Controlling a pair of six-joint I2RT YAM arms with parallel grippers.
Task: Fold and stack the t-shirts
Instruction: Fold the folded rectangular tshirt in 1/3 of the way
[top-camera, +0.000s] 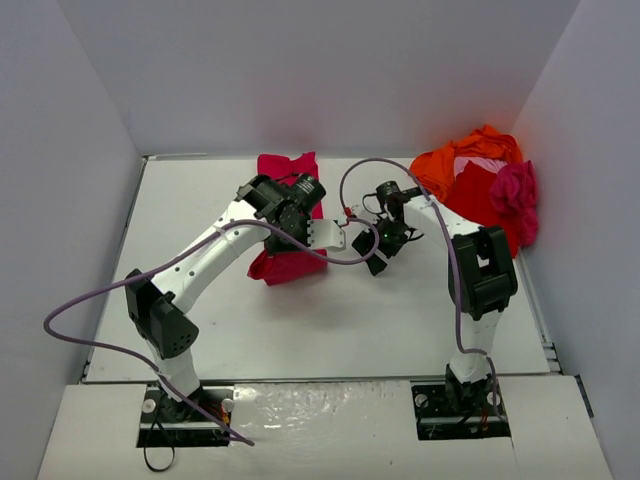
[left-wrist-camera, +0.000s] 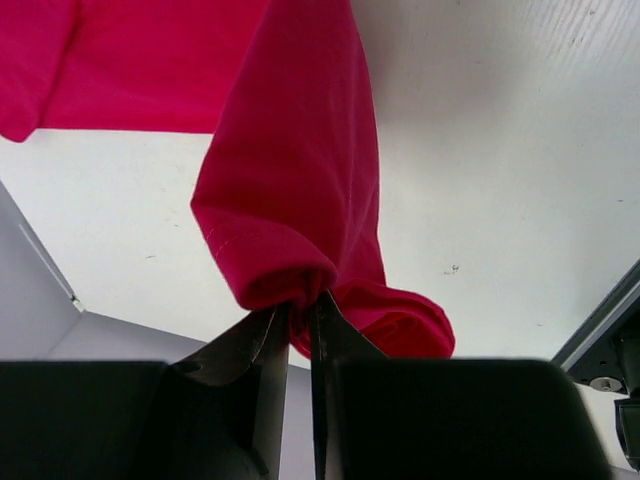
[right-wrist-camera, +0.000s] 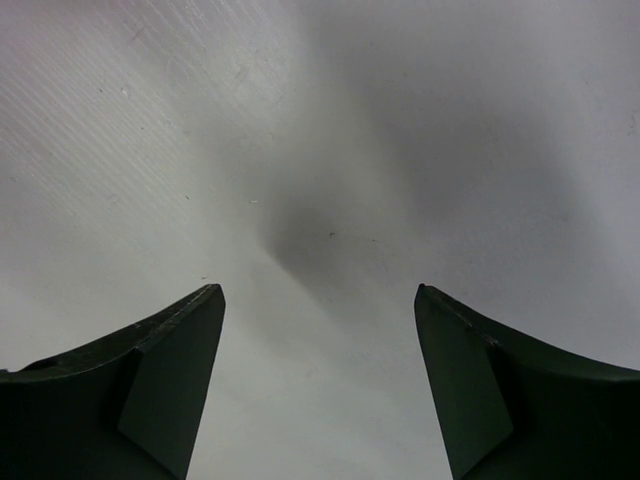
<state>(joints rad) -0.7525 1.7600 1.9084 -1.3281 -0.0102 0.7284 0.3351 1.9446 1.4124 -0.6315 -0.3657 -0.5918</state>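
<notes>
A crimson t-shirt (top-camera: 283, 172) lies bunched at the table's middle back, partly under my left arm. My left gripper (top-camera: 304, 250) is shut on a fold of this shirt (left-wrist-camera: 300, 170), and the cloth stretches from the jaws (left-wrist-camera: 300, 305) down to the table. My right gripper (top-camera: 384, 248) is open and empty just right of it, with only bare table between its fingers (right-wrist-camera: 318, 290). A pile of shirts sits at the back right: orange (top-camera: 440, 162), red (top-camera: 478, 198), magenta (top-camera: 516, 192) and a strip of pale pink (top-camera: 481, 160).
White walls close in the table (top-camera: 360, 320) on the left, back and right. A purple cable (top-camera: 352, 178) loops between the two wrists. The pile is pressed against the right wall.
</notes>
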